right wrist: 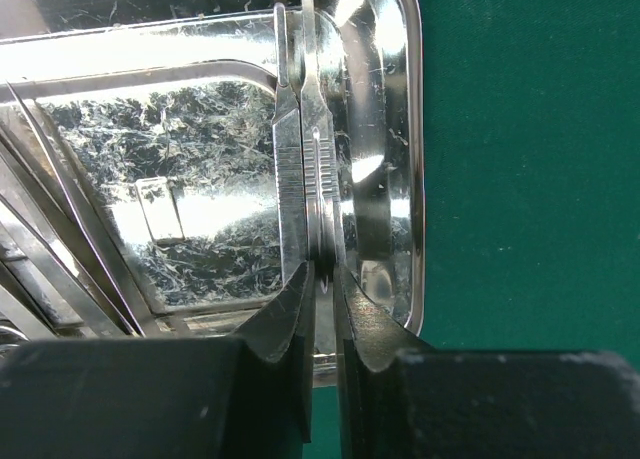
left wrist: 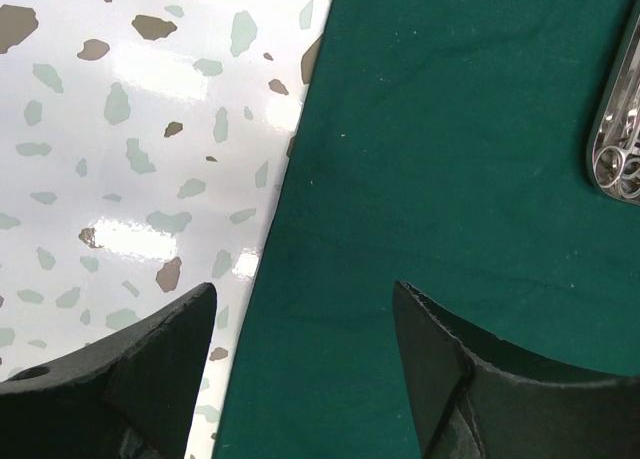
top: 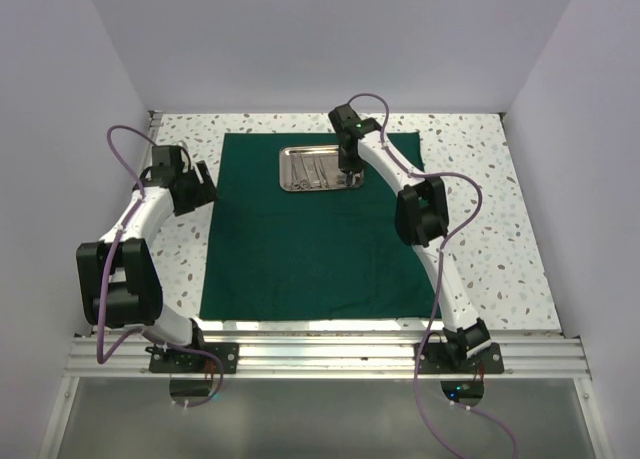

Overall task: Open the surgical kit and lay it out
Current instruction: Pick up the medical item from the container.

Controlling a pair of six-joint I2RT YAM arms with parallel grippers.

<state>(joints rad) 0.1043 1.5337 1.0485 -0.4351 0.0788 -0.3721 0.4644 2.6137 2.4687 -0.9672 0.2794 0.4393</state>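
Observation:
The dark green drape (top: 310,239) lies spread flat on the table. The shiny steel tray (top: 287,169) sits on its far middle part and holds slim silver instruments (top: 312,171). My right gripper (top: 348,165) reaches down into the tray's right end. In the right wrist view it (right wrist: 322,274) is shut on a slim silver instrument (right wrist: 312,149) lying along the tray's right wall (right wrist: 410,129). My left gripper (top: 205,191) is open and empty over the drape's left edge. In the left wrist view it (left wrist: 305,294) straddles that edge (left wrist: 290,179).
More instruments (right wrist: 60,219) lie at the tray's left side. A tray corner with ring handles (left wrist: 620,159) shows at the right of the left wrist view. Speckled tabletop (top: 500,199) surrounds the drape. White walls close the far and side edges.

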